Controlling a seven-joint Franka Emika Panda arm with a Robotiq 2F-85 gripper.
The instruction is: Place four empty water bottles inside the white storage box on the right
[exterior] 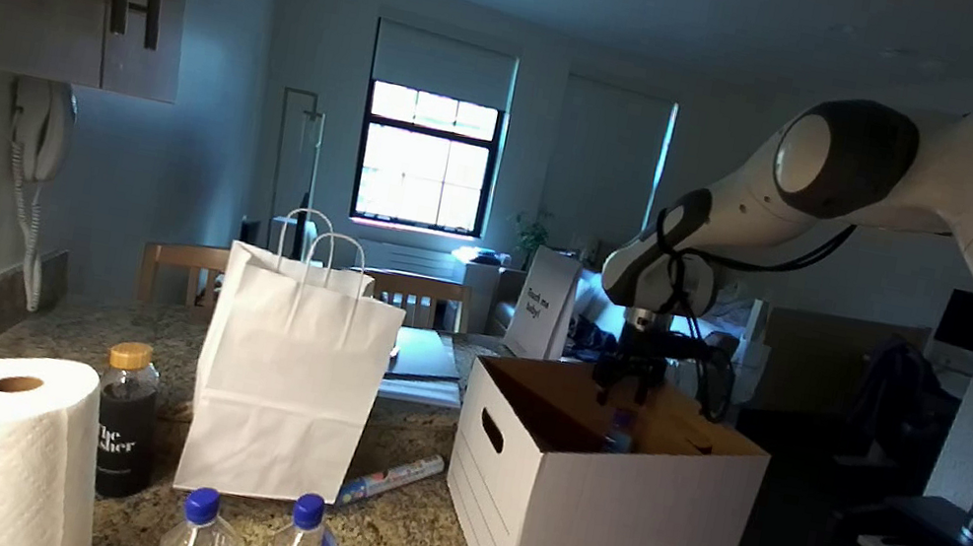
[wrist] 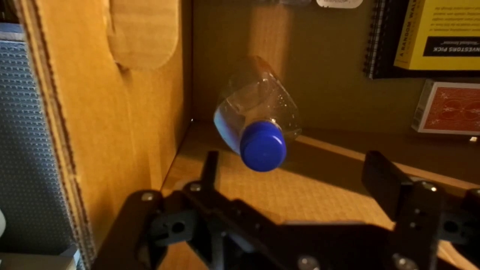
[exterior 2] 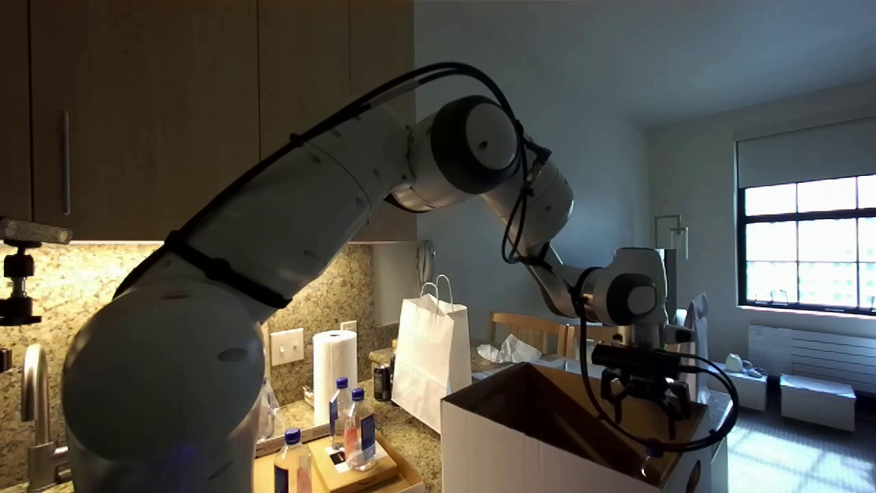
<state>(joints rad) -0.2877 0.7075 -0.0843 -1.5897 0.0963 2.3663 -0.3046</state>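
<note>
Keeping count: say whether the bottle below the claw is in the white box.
In: the wrist view shows the bottle beside the inner wall of the box.

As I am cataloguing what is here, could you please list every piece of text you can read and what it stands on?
"The …sher": the dark bottle; incomplete.
"Touch me baby!": the upright white panel; small, but it seems to read so.
"A RANDOM WAL": spine of the yellow book, cut off by the picture edge.
"INVESTORS PICK": the same book, upside down.
Too small or blurred: the book's fine print, the white tag, labels on the water bottles.
</note>
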